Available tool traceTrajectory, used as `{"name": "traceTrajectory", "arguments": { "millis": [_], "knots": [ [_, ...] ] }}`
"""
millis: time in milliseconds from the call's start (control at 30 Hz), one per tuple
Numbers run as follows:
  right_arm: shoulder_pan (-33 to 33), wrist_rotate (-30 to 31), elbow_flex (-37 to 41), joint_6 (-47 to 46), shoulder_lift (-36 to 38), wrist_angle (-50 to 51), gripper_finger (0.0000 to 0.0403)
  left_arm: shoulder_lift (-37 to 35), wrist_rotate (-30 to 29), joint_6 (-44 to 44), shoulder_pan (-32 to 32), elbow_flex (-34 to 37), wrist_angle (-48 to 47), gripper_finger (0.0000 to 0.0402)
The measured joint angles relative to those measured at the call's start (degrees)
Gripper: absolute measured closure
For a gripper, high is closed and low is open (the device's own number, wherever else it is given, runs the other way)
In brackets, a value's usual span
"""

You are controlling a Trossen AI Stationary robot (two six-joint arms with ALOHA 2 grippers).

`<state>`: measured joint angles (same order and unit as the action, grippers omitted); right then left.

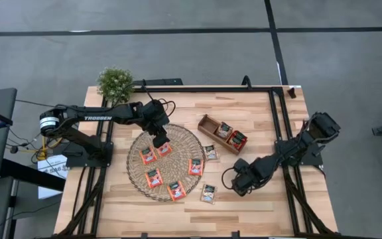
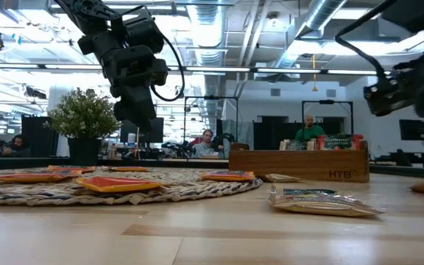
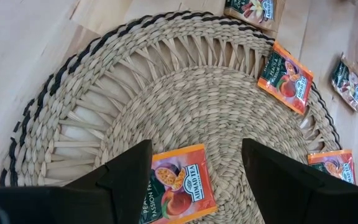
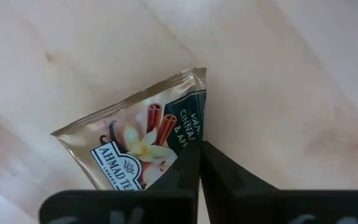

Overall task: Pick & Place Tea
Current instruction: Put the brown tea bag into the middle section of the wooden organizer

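Right wrist view shows the right gripper [image 4: 197, 165] with its fingers pinched together on the edge of a green-and-pale tea sachet [image 4: 135, 140] above the bare table [image 4: 291, 81]. The hold takes only a corner, so the sachet could twist or slip out on the way to the wooden tray [image 1: 207, 125]. From the high view, the left gripper [image 1: 160, 141] hangs over the wicker mat [image 1: 138, 174], jaws spread wide on either side of a red-orange sachet [image 3: 179, 186] without touching it; a descent slightly off line could push that packet across the weave instead of catching it. The tray already holds several sachets [image 1: 231, 135] in its compartments. Several more red-orange sachets lie on the mat, with two pale ones [image 1: 209, 193] just beside it on the table.
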<state>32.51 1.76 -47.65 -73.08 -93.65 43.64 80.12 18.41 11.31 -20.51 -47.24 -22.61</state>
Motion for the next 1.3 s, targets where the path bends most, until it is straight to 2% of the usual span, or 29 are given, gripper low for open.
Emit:
{"name": "traceTrajectory", "arguments": {
  "millis": [300,767,1300],
  "knots": [
    [2.5,0.1,-2.0,-0.5,0.0,-0.2,0.0403,0.0,0.0,0.0,0.0,0.0,0.0,0.0161],
    [2.8,-0.4,-2.3,-0.5,0.5,-0.6,0.0403,0.0,0.0,0.0,0.0,0.0,0.0,0.0161],
    [2.7,-0.1,-2.4,0.0,12.9,3.5,0.0403,0.0,0.0,0.0,0.0,0.0,1.1,0.0161]
  ]
}}
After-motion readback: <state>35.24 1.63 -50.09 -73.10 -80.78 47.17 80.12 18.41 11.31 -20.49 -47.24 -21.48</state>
